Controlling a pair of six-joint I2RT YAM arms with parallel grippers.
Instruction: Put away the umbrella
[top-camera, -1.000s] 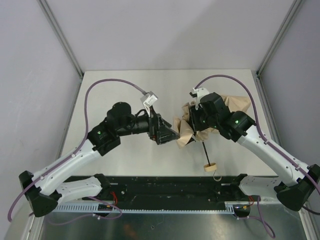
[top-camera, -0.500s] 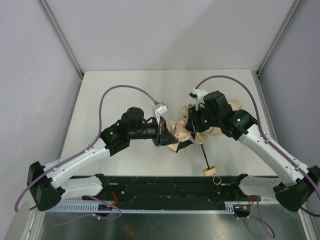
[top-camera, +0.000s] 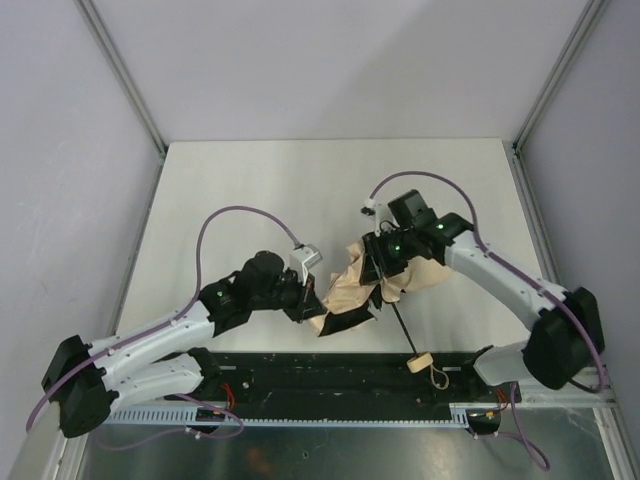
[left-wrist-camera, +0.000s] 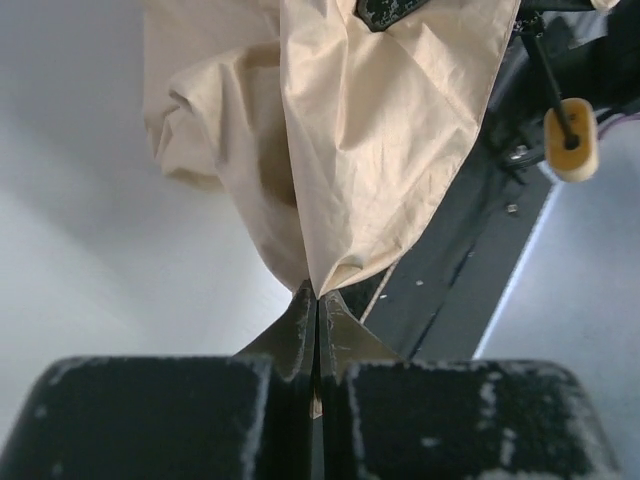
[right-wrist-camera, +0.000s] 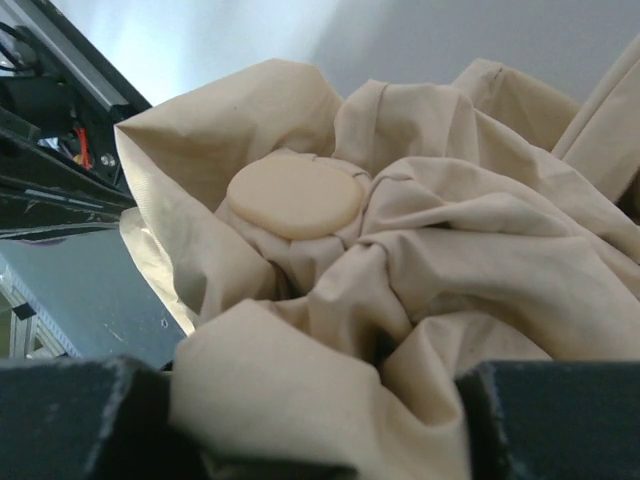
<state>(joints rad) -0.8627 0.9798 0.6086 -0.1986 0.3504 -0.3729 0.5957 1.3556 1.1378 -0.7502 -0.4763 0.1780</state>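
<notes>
Left wrist view showed the left gripper (left-wrist-camera: 318, 300) pressed together, pinching a corner of the umbrella (left-wrist-camera: 380, 150); the right gripper (right-wrist-camera: 315, 420) clasped its bunched fabric, above the worktop (top-camera: 250, 190).

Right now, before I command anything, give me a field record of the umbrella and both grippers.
item: pale beige fabric umbrella, crumpled, between the arms
left gripper: shut on a fold of its fabric
right gripper: closed around bunched fabric
shaft: thin, black, extended toward the near edge
handle: small, tan, over the black base plate
</notes>
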